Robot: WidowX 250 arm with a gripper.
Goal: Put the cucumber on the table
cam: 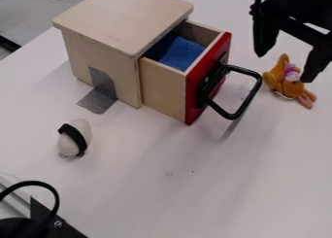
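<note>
Okay, so from my end of the camera view, the gripper point(285, 67) is at the upper right with its fingers spread wide, and I don't see anything pinched between them, so I'd call it released and empty. Where's the cucumber though? Honestly I can't tell, nothing here reads as one to me, so no calling its side or long axis yet. What I can give you is the plush rabbit point(289, 83): it's lying on the table point(149, 183) right by the fingertips, overlapping the right-hand one in this picture, with its ears toward the lower right. Its long axis runs top to bottom with a lean to the right, so it's at a slant to the line between the fingertips, not square across it. The other candidate spot is the open drawer point(163, 88) of the wooden box point(129, 21), left of the gripper, past the black handle point(235, 114). There's blue cloth point(181, 54) in it, and my guess is a cucumber could be tucked in there. If so, the move that matters is leftward and over the red front point(196, 97), high enough to miss the handle. There's one arm, so no picking sides. I wouldn't close on anything until I know which thing I'm after, or I could easily end up grabbing the rabbit.
</note>
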